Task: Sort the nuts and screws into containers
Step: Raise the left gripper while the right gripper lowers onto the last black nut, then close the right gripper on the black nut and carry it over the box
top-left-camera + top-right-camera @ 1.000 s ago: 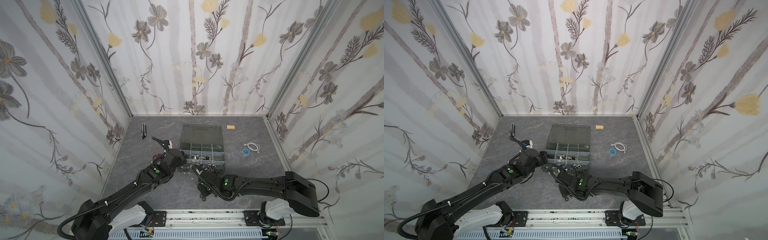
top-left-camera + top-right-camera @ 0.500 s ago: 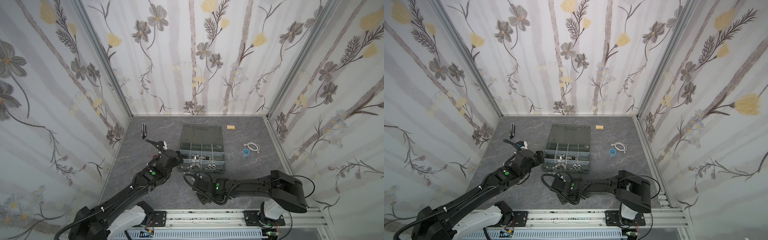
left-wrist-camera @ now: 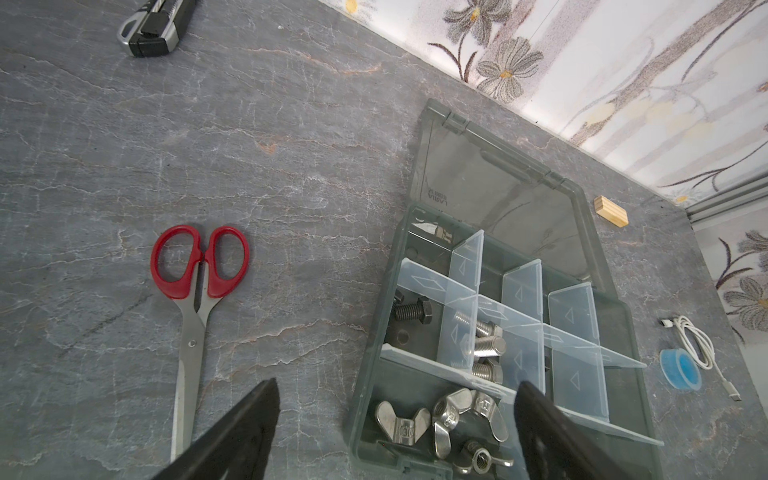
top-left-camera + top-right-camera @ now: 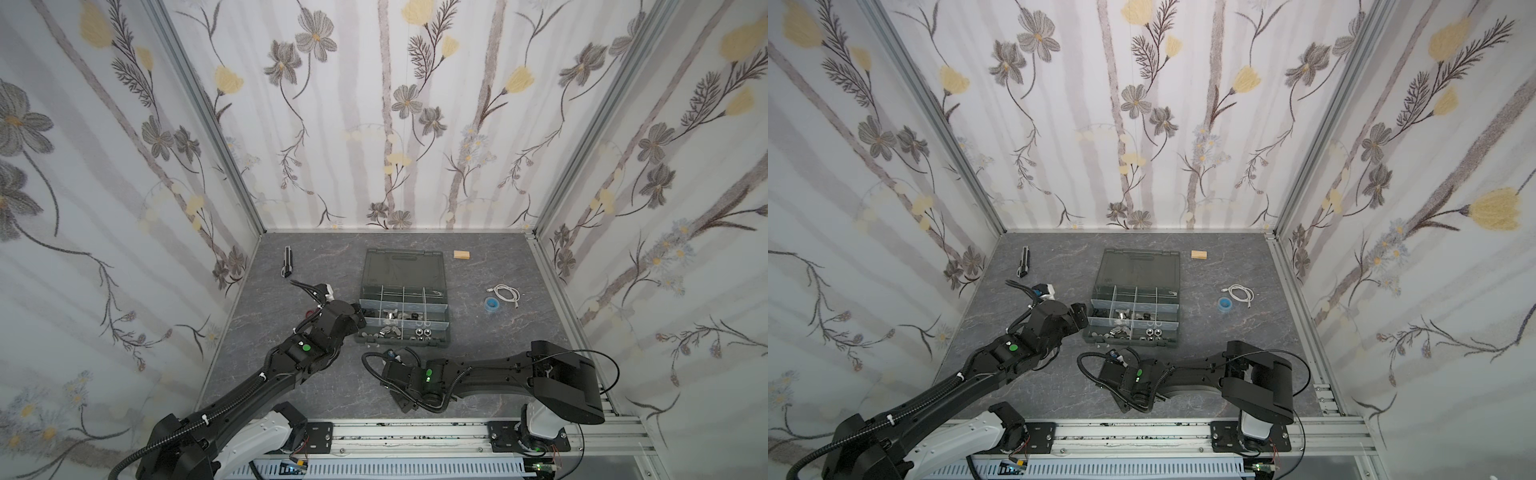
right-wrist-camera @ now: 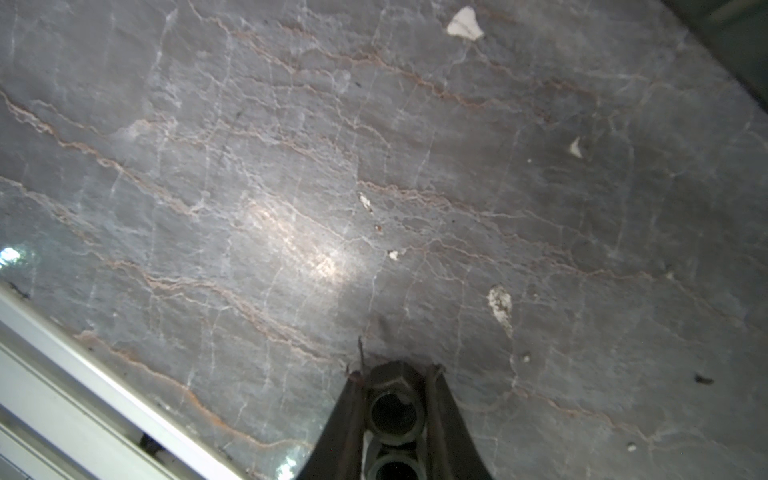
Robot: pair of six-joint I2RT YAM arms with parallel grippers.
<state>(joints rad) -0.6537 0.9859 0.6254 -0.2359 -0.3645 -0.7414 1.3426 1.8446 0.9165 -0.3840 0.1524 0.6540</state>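
Note:
The dark grey organizer case (image 4: 403, 341) lies open mid-table, its containers split by pale dividers (image 3: 465, 266). Silver screws (image 3: 486, 345) and a black screw (image 3: 411, 311) lie in middle-row compartments. Silver wing nuts (image 3: 401, 424) fill the near left one, and hex nuts (image 4: 422, 332) sit further right. My left gripper (image 3: 397, 386) hangs open over the case's near left corner, seen in both top views (image 4: 359, 318) (image 4: 1079, 316). My right gripper (image 5: 394, 370) is low at the table's front (image 4: 405, 405), shut on a black hex nut (image 5: 395, 409), with another nut behind it.
Red scissors (image 3: 199, 266) lie left of the case, under my left arm. A utility knife (image 4: 287, 261) is at the back left. A wooden block (image 4: 461, 254), white cable (image 4: 505, 293) and blue tape roll (image 4: 492, 302) lie to the right. The metal rail (image 5: 62, 365) runs close by my right gripper.
My right arm has drawn back from the case toward the front rail, and its jaws have closed on the black nut. My left gripper has opened a little wider.

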